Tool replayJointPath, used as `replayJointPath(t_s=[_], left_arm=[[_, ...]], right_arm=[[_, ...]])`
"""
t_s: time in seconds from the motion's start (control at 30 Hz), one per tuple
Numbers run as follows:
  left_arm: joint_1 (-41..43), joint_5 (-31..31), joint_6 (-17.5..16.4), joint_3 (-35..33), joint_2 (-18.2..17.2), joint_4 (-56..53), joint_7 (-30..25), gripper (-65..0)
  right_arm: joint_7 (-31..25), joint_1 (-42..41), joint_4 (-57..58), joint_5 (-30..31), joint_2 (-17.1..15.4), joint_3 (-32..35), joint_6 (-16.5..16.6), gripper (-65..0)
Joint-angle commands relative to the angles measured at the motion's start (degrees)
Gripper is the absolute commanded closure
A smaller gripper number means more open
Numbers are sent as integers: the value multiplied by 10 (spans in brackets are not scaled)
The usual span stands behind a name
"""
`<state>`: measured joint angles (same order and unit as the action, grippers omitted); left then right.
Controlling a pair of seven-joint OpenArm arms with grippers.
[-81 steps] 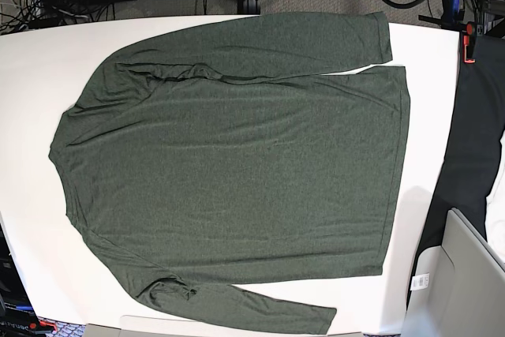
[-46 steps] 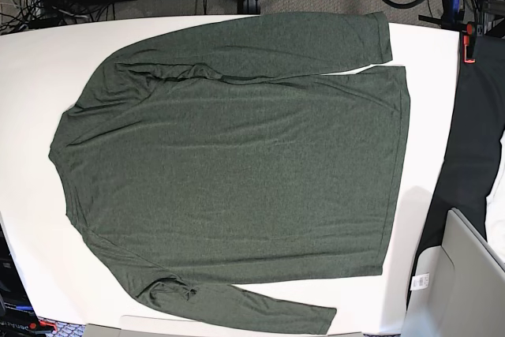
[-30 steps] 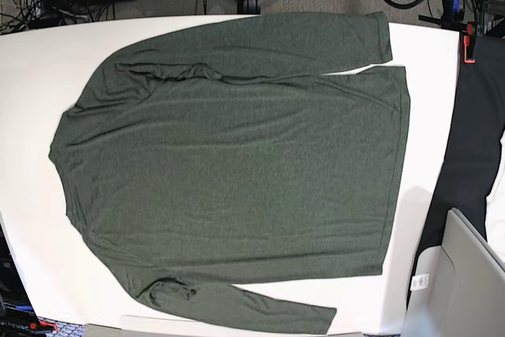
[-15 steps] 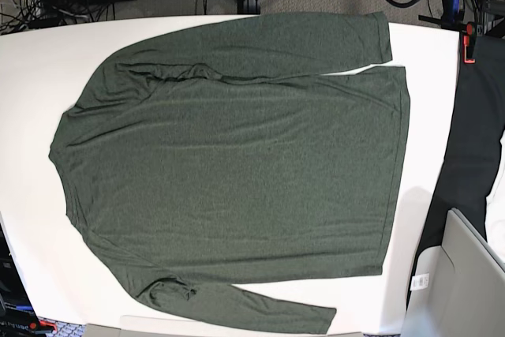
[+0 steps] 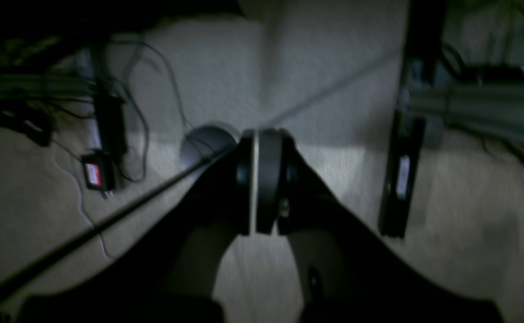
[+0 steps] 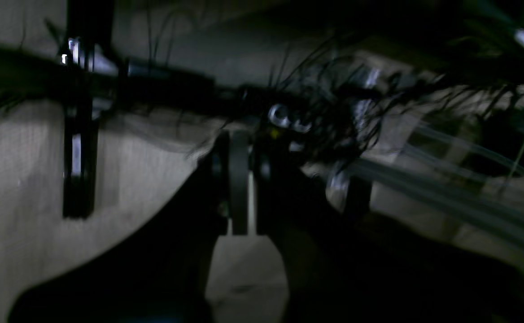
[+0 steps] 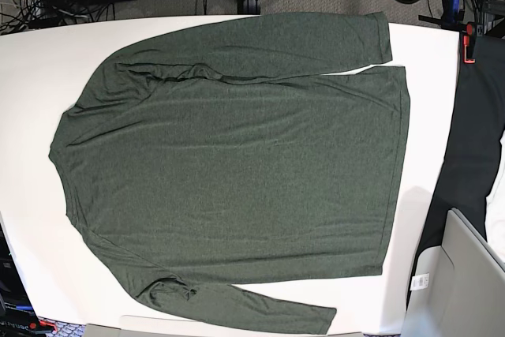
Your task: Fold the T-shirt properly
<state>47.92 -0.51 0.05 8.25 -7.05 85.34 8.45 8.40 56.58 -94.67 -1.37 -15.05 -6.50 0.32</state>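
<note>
Both claws shifted outward along the top edge; left claw (image 5: 265, 179) and right claw (image 6: 248, 184) narrow, nothing held. T-shirt (image 7: 237, 171) unmoved, spread across frame center on white bench (image 7: 31, 92), sleeves at top and bottom.

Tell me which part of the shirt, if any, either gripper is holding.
Nothing is held: both sets of jaws are shut on nothing, and the shirt lies flat on the table.
</note>
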Motion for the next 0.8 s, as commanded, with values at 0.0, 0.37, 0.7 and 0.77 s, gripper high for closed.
replayJointPath(t_s=[0.0, 0.37, 0.7, 0.77], left_arm=[[8, 2, 3, 9, -2, 24, -14, 0], [39, -127, 3, 18, -21, 240, 111, 0], [18, -128, 3, 16, -20, 283, 127, 0], [3, -128, 3, 19, -18, 287, 130, 0]], right_arm=[[-7, 18, -22, 2, -3, -11, -2, 0], [-7, 65, -168, -105, 6, -62, -2, 0], [-9, 63, -214, -137, 30, -63, -2, 0], [-10, 58, -218, -136, 30, -62, -2, 0]])
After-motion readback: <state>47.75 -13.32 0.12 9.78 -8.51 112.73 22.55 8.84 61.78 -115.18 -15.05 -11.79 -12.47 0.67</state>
